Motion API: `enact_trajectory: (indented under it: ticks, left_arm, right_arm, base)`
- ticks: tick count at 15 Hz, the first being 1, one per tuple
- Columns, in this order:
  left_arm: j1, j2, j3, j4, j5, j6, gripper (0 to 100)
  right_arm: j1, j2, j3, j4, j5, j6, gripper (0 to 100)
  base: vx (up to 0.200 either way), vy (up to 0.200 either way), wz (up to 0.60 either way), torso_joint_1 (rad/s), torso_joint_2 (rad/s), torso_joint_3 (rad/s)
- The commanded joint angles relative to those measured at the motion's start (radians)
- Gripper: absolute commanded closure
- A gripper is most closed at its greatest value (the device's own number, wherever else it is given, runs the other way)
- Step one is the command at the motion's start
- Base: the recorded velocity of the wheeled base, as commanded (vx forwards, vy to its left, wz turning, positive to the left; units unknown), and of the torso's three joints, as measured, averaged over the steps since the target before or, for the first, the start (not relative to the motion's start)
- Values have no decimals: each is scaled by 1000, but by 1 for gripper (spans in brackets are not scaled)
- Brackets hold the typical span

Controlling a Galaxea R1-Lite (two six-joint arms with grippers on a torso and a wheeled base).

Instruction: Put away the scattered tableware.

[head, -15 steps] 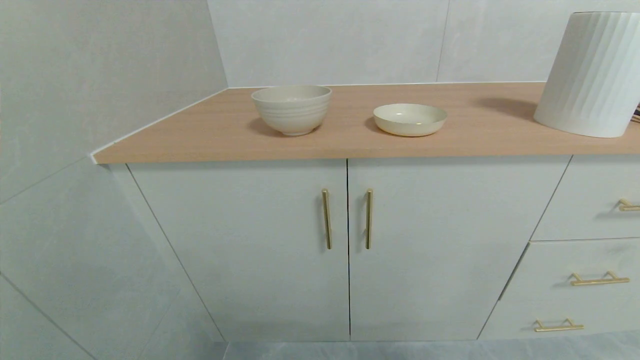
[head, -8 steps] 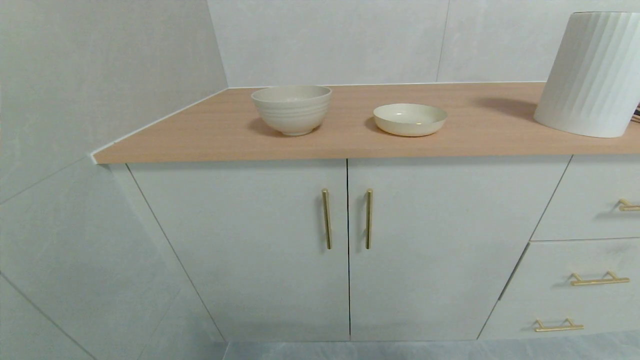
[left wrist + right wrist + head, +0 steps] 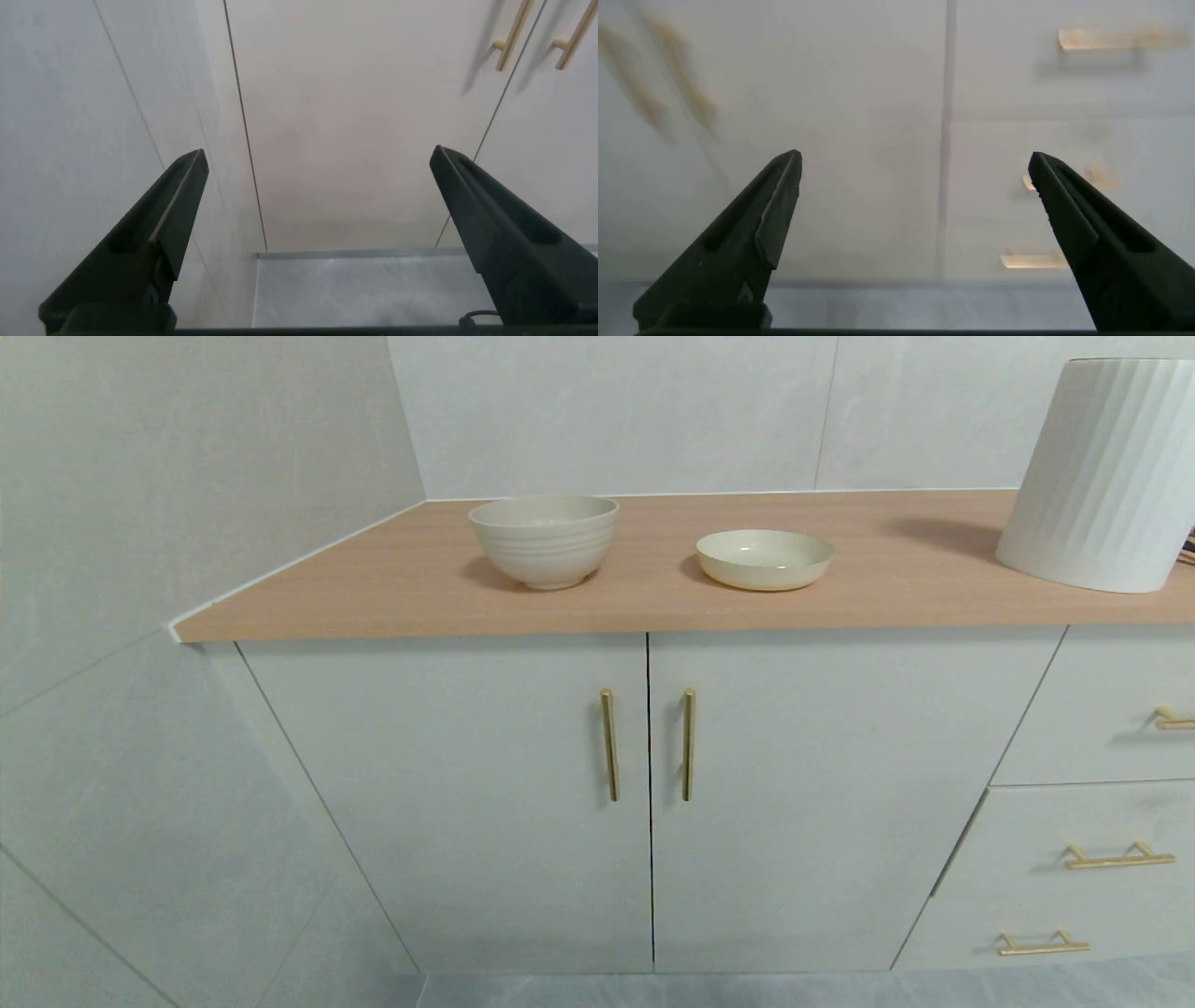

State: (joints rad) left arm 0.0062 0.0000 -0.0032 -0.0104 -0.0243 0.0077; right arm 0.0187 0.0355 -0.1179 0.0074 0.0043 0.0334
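Note:
A deep cream ribbed bowl (image 3: 545,539) stands on the wooden countertop (image 3: 392,588) toward the left. To its right sits a shallow cream dish (image 3: 765,558). Both are upright and apart from each other. My left gripper (image 3: 318,163) is open, low in front of the left cabinet door (image 3: 355,121), with nothing between its fingers. My right gripper (image 3: 915,163) is open too, facing the cabinet front near the drawers (image 3: 1074,140), holding nothing.
Two shut cabinet doors with gold handles (image 3: 610,744) (image 3: 688,744) sit under the counter. Drawers with gold pulls (image 3: 1118,858) are at the right. A tall white ribbed container (image 3: 1106,476) stands at the counter's right end. Tiled walls close the left side and back.

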Motion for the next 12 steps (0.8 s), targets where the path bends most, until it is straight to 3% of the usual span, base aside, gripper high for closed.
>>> enact_trajectory:
  ticks: [1, 4, 7, 12]
  left_arm:
    - [0, 0, 0, 0, 1, 0, 0]
    - [0, 0, 0, 0, 1, 0, 0]
    - [0, 0, 0, 0, 0, 0, 0]
    - [0, 0, 0, 0, 1, 0, 0]
  right_arm:
    - [79, 336, -286, -3, 115, 46, 0]
    - [89, 735, -464, -18, 244, 46, 0]
    - [234, 1092, -575, -198, 255, 52, 0]
    - [426, 1477, -786, -224, 261, 59, 0]
  base:
    - [0, 0, 0, 0, 0, 0]
    - [0, 0, 0, 0, 0, 0]
    - [0, 0, 0, 0, 0, 0]
    - [0, 0, 0, 0, 0, 0]
